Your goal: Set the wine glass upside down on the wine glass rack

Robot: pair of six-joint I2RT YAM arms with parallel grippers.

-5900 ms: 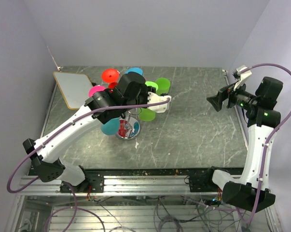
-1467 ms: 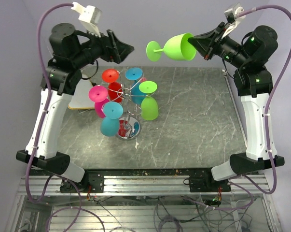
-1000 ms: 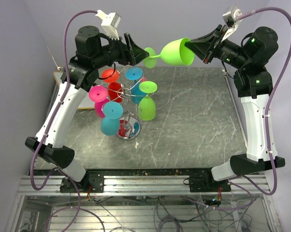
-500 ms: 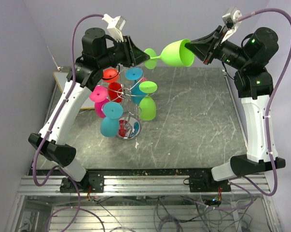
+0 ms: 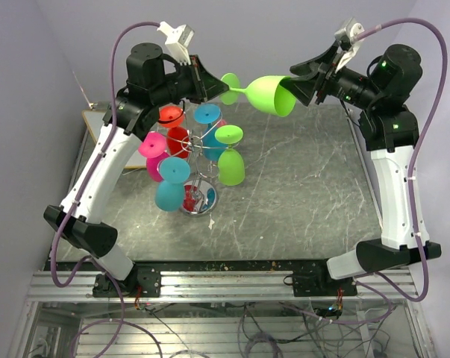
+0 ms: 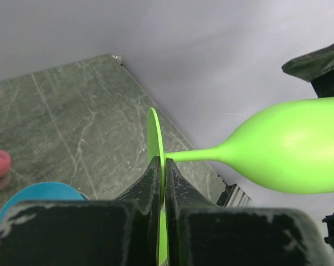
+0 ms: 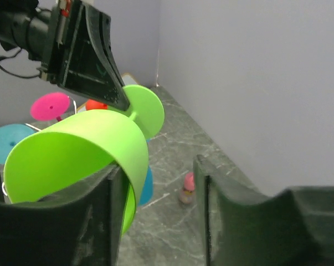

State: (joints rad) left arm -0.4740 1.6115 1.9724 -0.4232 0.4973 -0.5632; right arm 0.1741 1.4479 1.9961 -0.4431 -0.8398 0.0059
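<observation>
The green wine glass (image 5: 268, 93) lies almost horizontal high in the air, between the two arms and above the back part of the grey marbled surface (image 5: 299, 194). Its foot points to the left arm and its open mouth points to the right arm. The left end effector (image 6: 162, 163) is closed on the round foot of the glass: the thin disc stands edge-on between the two black fingers, and the stem goes away from them to the bowl. The right end effector (image 7: 159, 163) is at the mouth of the bowl with its jaws partly apart. One finger is just beside the rim of the glass, and the other finger stands away from it with a clear gap, so this end effector does not grip the glass. The wine glass rack (image 5: 198, 200) stands on the left half of the surface, below the left arm and well apart from the raised glass. On its wire arms several other glasses (image 5: 230, 165) hang upside down, in red, blue, pink, cyan and green.
</observation>
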